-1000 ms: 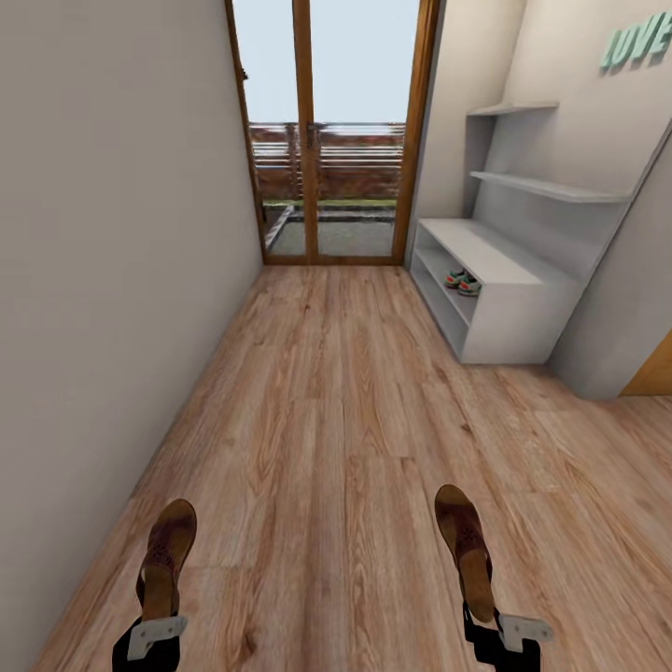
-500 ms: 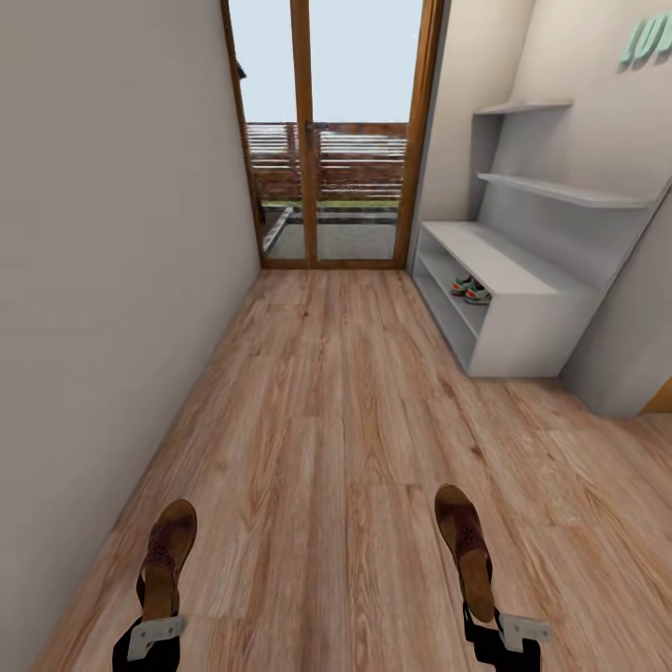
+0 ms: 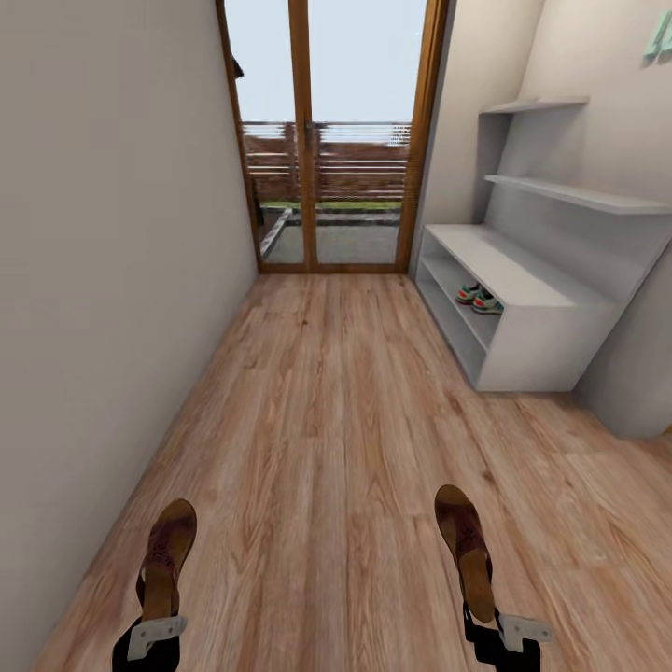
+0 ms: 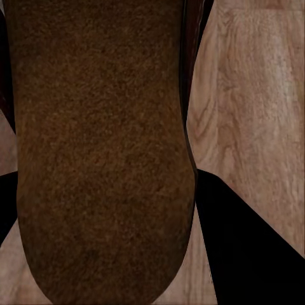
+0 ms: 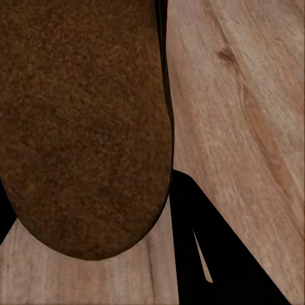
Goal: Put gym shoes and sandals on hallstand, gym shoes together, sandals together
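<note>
Carrying leg of the job. I have one sandal in each gripper and I am rolling down the corridor toward the shoe rack (image 3: 551,350), which stands against the wall ahead and to my right, near the glass door (image 3: 331,140).

Left gripper (image 3: 154,635): closed on the heel end of the left sandal (image 3: 168,555), toe pointing forward, held clear above the floor (image 3: 345,401). The left wrist view shows the brown sole (image 4: 101,146) close up between the dark fingers.

Right gripper (image 3: 509,635): clamped on the heel end of the right sandal (image 3: 467,546), same attitude, toe forward. The right wrist view shows its sole (image 5: 82,121) over the planks.

Count:
- Sandals: two, both in hand, none on the floor.
- Gym shoes (image 3: 481,299): two, side by side on the rack's lower shelf, white with green and a touch of red. I judge that half of the task done.
- Wall shelves (image 3: 560,191) above the rack: two stepped boards, bare as far as I can see.

Next move, as I judge it: close the remaining stretch, turn to face the rack, then set both sandals down on it together. The top board looks free along its length; the lower shelf has room beside the shoes but the opening is low, so the wrists would need to go in flat. The sandals must land next to each other, fully on the board, nothing overhanging.
</note>
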